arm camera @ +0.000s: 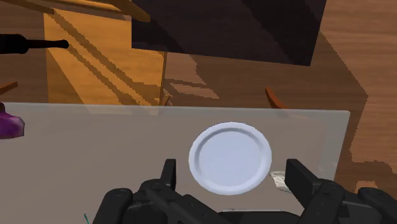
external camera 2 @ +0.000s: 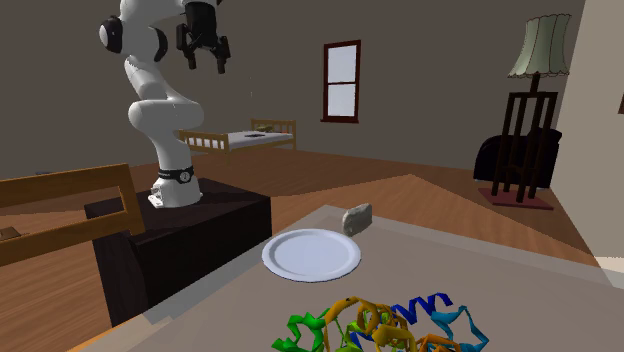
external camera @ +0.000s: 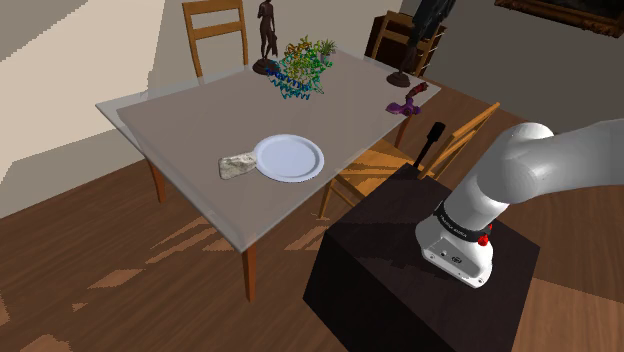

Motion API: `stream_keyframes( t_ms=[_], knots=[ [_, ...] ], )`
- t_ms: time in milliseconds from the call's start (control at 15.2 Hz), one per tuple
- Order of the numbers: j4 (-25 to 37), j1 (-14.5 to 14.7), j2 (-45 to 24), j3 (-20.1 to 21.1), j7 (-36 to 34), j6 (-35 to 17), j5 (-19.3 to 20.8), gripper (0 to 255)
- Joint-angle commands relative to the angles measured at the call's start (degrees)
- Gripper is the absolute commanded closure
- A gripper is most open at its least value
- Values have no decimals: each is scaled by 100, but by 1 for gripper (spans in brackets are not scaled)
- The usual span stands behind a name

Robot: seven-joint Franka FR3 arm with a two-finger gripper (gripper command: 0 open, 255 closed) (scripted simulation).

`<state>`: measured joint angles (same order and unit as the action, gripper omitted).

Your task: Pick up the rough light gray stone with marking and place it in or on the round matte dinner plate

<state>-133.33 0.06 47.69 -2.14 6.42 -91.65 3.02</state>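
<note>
Where fingers (arm camera: 301, 183) intrude, stone (arm camera: 277, 180) beside plate (arm camera: 230, 157) half-hidden.

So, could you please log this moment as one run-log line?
gripper: open, empty, well above table | stone: on table beside plate | plate: empty | grasp: not started

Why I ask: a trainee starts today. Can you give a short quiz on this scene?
1. True or false: the stone lies on the plate.
2. The tool is: A) open, well above the table; B) shut on the stone; C) resting on the plate.
3. Fill in: the stone rests on the ____.
Key: 1 false, it lies beside the plate; 2 A; 3 table.
</note>
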Motion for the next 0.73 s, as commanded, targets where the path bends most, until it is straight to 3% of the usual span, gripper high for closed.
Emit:
stream_keyframes(
  t_ms=[0,660],
  knots=[
    [0,0,0,0,0,0,0,0],
    [120,449,-1852,-62,651,-1414,-155,0]
  ],
)
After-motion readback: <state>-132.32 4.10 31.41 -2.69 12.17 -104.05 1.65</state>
